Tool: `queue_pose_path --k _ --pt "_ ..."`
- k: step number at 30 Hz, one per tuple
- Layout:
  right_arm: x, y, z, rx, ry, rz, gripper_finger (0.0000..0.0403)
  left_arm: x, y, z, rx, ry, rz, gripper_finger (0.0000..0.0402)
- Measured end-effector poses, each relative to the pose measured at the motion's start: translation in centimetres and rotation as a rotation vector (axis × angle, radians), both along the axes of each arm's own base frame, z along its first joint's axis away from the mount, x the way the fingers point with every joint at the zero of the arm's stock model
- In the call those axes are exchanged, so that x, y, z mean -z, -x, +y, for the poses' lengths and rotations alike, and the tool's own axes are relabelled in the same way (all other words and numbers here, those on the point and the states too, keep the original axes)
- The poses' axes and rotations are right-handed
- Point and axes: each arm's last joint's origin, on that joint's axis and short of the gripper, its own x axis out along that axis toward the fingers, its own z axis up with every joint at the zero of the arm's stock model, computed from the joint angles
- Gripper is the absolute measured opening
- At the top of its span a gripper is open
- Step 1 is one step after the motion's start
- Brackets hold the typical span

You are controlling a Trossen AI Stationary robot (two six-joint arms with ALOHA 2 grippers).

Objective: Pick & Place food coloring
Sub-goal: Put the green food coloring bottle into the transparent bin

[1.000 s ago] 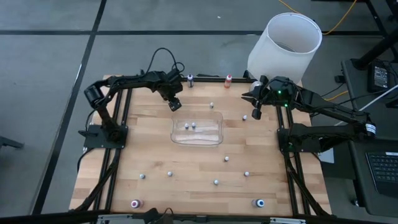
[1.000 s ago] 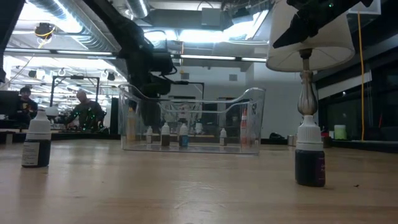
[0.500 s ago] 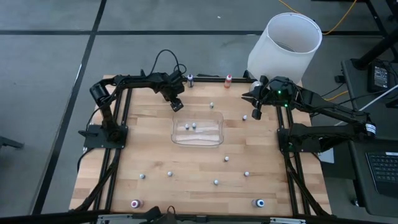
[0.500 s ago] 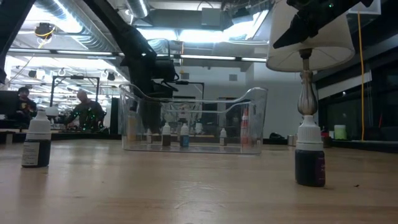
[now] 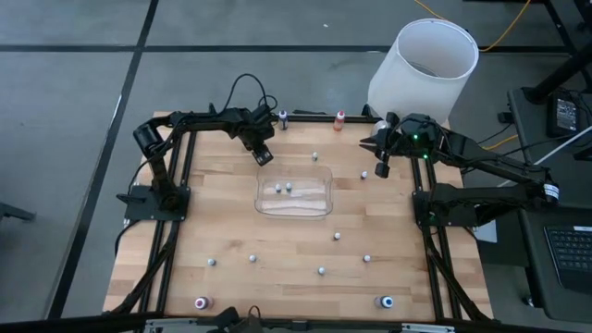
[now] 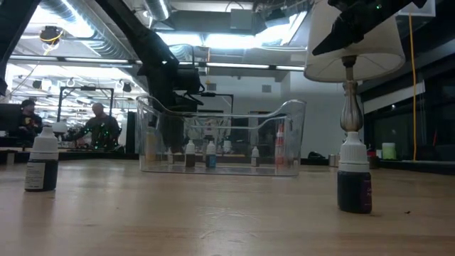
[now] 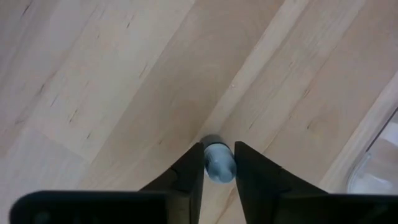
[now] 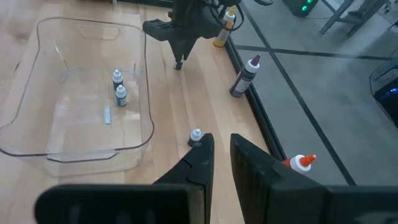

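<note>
My left gripper (image 5: 264, 157) points down at the table just off the far left corner of the clear tray (image 5: 259, 194), shut on a tiny bottle with a pale cap (image 7: 219, 165). Larger food coloring bottles stand upright along the table's edges: dark purple (image 5: 282, 117) and red (image 5: 339, 119) at the far edge, pink (image 5: 202, 302) and blue (image 5: 387, 302) at the near edge, and yellow-orange (image 8: 222, 31) behind the left arm. My right gripper (image 5: 381, 170) hangs raised over the far right, with a narrow gap and nothing between its fingers (image 8: 202, 158). My left gripper pinches the tiny bottle's round cap (image 7: 210, 167) between its two fingertips, one on each side. The fingers (image 7: 189, 174) come from above, pointing steeply down. The bottle stands upright; whether its base is still on the wood is hidden by the cap.
Two tiny bottles (image 8: 118, 87) stand inside the tray. Several more dot the wood, one (image 8: 196, 135) near my right gripper and others (image 5: 321, 270) on the near half. A lamp with a large white shade (image 5: 425, 69) stands beyond the far right corner. People (image 6: 96, 126) sit in the room behind.
</note>
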Motion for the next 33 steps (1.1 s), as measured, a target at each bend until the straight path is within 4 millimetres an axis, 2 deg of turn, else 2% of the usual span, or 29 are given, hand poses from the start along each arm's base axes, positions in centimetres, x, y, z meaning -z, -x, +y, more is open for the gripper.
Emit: queue_pose_path --k 15,20,23,26,33 --pt "0.0 0.0 0.0 0.000 0.000 0.000 0.0058 -0.2 0.2 -0.1 -0.020 0.011 0.015 0.0063" --pt "0.0 0.0 0.0 0.000 0.000 -0.001 0.0058 -2.1 -0.5 0.2 -0.008 0.010 0.017 0.0063" --pt "0.0 0.0 0.0 0.000 0.000 -0.001 0.0058 -3.9 -1.1 0.3 0.024 -0.006 0.008 0.0063" --pt "0.0 0.0 0.0 0.000 0.000 -0.001 0.0058 -6.6 -1.8 0.2 0.076 -0.043 -0.022 0.0063" --pt "0.0 0.0 0.0 0.000 0.001 -0.001 0.0058 -15.1 -2.9 -1.8 0.247 -0.148 -0.132 0.0063"
